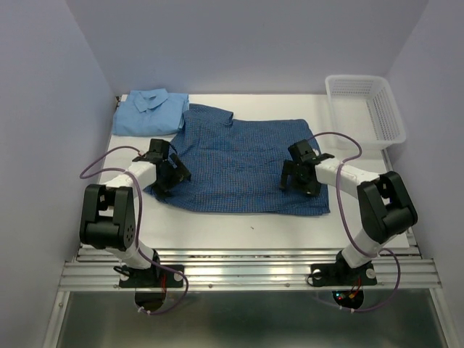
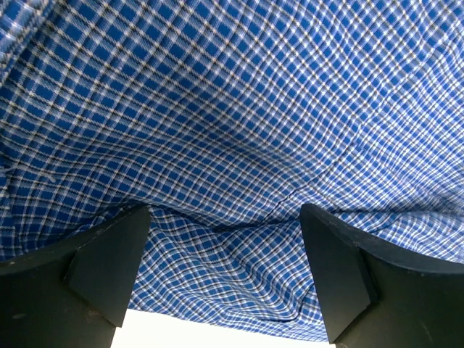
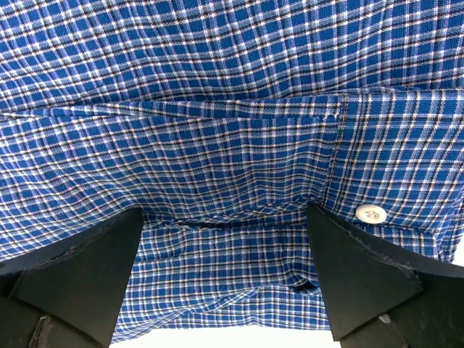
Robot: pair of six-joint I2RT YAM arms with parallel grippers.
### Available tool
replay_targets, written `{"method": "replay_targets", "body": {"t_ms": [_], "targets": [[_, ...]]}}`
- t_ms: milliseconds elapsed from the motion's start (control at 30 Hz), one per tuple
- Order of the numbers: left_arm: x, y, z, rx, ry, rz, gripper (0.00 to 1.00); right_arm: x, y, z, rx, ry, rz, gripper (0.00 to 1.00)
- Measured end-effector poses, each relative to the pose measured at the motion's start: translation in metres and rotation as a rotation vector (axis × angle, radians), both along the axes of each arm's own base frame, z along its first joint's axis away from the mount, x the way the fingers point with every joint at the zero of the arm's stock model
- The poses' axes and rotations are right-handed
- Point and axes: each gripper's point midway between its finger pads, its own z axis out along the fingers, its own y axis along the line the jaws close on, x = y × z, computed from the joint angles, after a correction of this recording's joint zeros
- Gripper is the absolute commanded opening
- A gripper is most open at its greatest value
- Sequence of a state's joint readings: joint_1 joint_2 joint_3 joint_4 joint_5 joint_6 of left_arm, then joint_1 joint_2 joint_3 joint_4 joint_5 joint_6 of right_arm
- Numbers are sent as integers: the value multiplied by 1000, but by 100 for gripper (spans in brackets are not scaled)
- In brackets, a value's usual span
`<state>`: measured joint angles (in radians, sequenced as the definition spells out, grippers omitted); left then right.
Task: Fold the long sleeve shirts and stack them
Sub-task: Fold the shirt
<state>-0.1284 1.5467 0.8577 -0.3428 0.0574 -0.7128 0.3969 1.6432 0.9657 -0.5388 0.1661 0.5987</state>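
Spilling past wrist views: checked shirt [image 1: 239, 167]

Free table [image 1: 239, 228] strip before checked shirt [image 1: 239, 163]; basket [image 1: 366, 109] blocks far-right corner

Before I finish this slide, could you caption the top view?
Left gripper and right gripper, open, over the checked shirt; light blue shirt folded at back left.

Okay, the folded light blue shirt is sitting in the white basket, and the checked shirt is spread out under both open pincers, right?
No: the top view shows the light blue shirt folded on the table at back left, not in the basket. The rest holds.
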Motion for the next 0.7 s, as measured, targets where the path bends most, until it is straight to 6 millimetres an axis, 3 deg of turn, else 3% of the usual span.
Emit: {"method": "replay_targets", "body": {"t_ms": [300, 433, 700], "targets": [[3, 4, -1, -8, -34, 16, 99, -1, 0, -1, 17, -29, -35, 100], [-11, 1, 0, -42, -43, 16, 99, -15, -2, 0, 69, -64, -83, 100], [-51, -12, 1, -128, 35, -42, 99, -66, -6, 4, 186, -26, -187, 100]]}}
